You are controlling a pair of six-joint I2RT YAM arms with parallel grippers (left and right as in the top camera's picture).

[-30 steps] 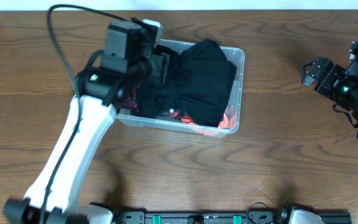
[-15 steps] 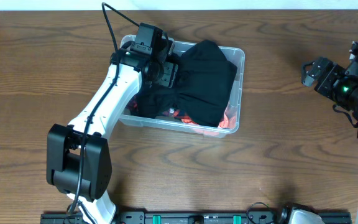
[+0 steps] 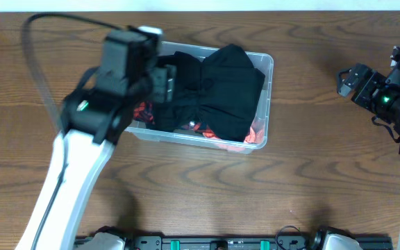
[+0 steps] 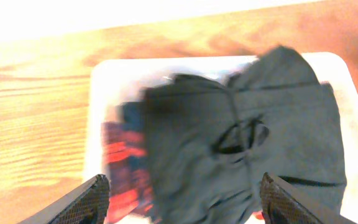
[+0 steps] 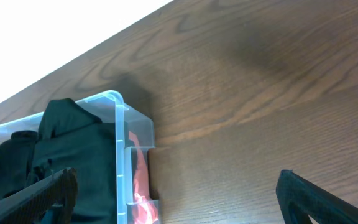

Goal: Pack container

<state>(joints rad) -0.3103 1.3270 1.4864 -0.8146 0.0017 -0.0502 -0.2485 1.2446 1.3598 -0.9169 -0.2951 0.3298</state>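
Observation:
The clear plastic container point(image 3: 267, 83) stands at the table's middle back. A black garment point(image 3: 221, 90) fills it, bunched on top of red-orange cloth point(image 3: 255, 135). My left gripper point(image 3: 167, 78) hovers above the container's left end, open and empty. In the left wrist view its fingers point(image 4: 185, 202) spread wide above the garment point(image 4: 260, 143), the red cloth point(image 4: 120, 155) and the rim point(image 4: 98, 124). My right gripper point(image 3: 349, 80) is open and empty at the far right, well away from the container. The right wrist view point(image 5: 185, 199) shows the container's end wall point(image 5: 122, 124) and the garment point(image 5: 73, 155).
Brown wooden table point(image 3: 311, 180) all around the container. The left arm's black cable point(image 3: 37, 62) loops over the back left. The table's back edge meets a white wall.
My left arm reached down into the container's left end half a second ago. It has now lifted and drawn back to the left. The garment looks flatter there. The right arm has not moved.

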